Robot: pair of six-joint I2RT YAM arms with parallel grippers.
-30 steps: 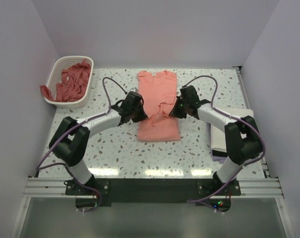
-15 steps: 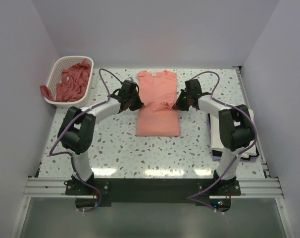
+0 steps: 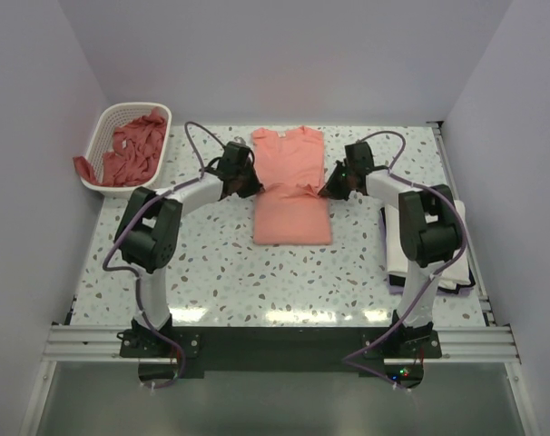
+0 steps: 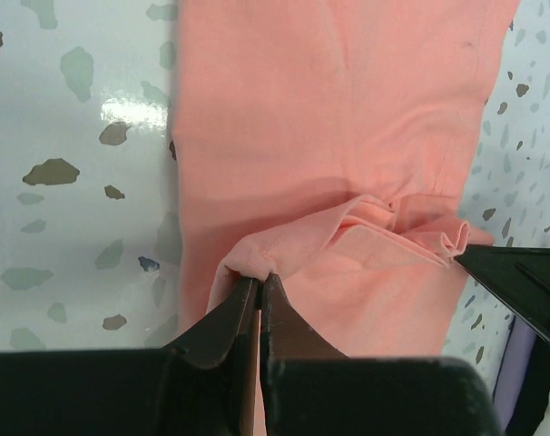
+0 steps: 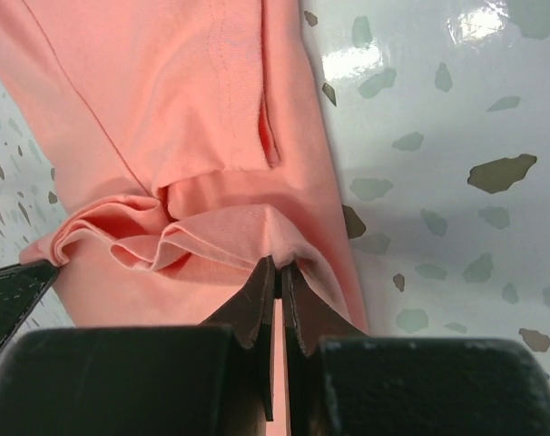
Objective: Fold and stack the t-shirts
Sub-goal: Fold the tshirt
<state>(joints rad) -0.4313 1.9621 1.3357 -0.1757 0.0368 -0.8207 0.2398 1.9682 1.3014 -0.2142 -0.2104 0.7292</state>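
A salmon-pink t-shirt (image 3: 290, 182) lies lengthwise on the speckled table, its sides folded in and its lower half doubled over toward the collar. My left gripper (image 3: 253, 187) is shut on the left corner of that doubled hem (image 4: 257, 259). On the other side my right gripper (image 3: 326, 191) is shut on the right corner (image 5: 279, 245). Between the two grips the hem (image 4: 397, 227) bunches in loose ripples across the shirt's middle. More pink t-shirts (image 3: 130, 150) are heaped in the basket at the back left.
The white lattice basket (image 3: 101, 127) stands at the back left, one shirt hanging over its rim. A folded stack of cloth (image 3: 397, 254), white on top, sits by the table's right edge beside the right arm. Walls close in on three sides.
Both grippers have carried the hem away from me, from near the shirt's lower part up to its middle. The fold now covers more of the shirt, and both arms are stretched further out.
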